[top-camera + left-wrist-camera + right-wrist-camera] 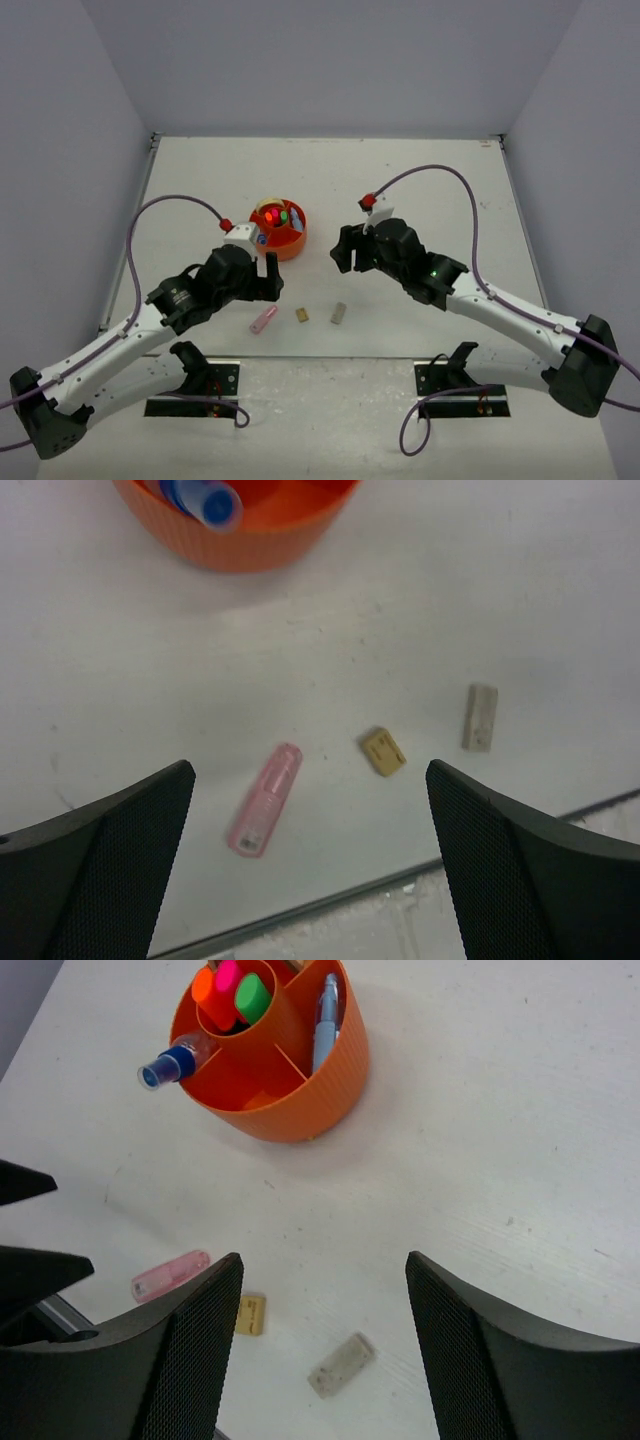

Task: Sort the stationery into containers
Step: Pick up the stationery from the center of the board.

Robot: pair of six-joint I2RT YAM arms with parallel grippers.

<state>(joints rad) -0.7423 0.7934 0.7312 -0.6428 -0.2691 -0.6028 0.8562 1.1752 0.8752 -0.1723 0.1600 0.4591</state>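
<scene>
Bare table (420, 170) behind and right of the orange organiser (281, 232): wide, unobstructed passage. Highlighters (232, 990) stand up above the organiser's rim, and a blue-capped piece (165, 1065) leans out over its wall. Near the front edge, the pink capsule (263, 321), tan block (302, 314) and grey block (339, 313) lie in a row, with gaps between. Left gripper (310, 770), jaws spread, crowds the strip between organiser and row. Right gripper (323, 1260), also spread, hangs right of the organiser, bare table beneath it.

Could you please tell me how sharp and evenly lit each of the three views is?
Top external: even, diffuse light with faint shadows; the pink capsule is too small for detail. Left wrist: slightly soft throughout, with a blurred shadow beneath the orange organiser. Right wrist: the sharpest, the organiser's ribbing and the mesh on the fingers reading clearly.
</scene>
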